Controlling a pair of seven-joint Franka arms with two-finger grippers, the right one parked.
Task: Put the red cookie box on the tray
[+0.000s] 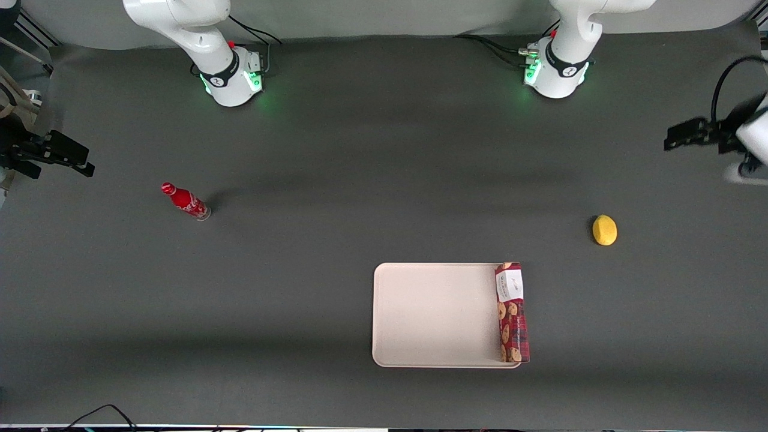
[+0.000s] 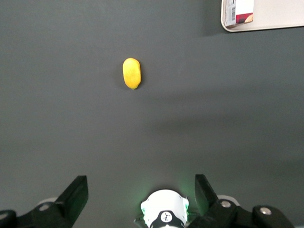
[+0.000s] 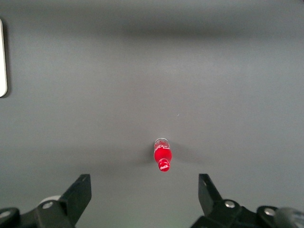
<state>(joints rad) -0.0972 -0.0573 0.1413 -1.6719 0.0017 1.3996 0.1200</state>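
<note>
Lying on tray edge — red cookie box; gripper open.

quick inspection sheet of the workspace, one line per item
surface: dark grey table mat
job's things: red cookie box lies along the tray edge nearest the working arm, on its rim
clutter: lemon nearer the working arm's end; red soda bottle upright toward the parked arm's end
grippers: gripper open, raised at the working arm's end, holding nothing
cables: black leads at both arm bases
surroundings: bars and other gear past the table, top left of the front view
</note>
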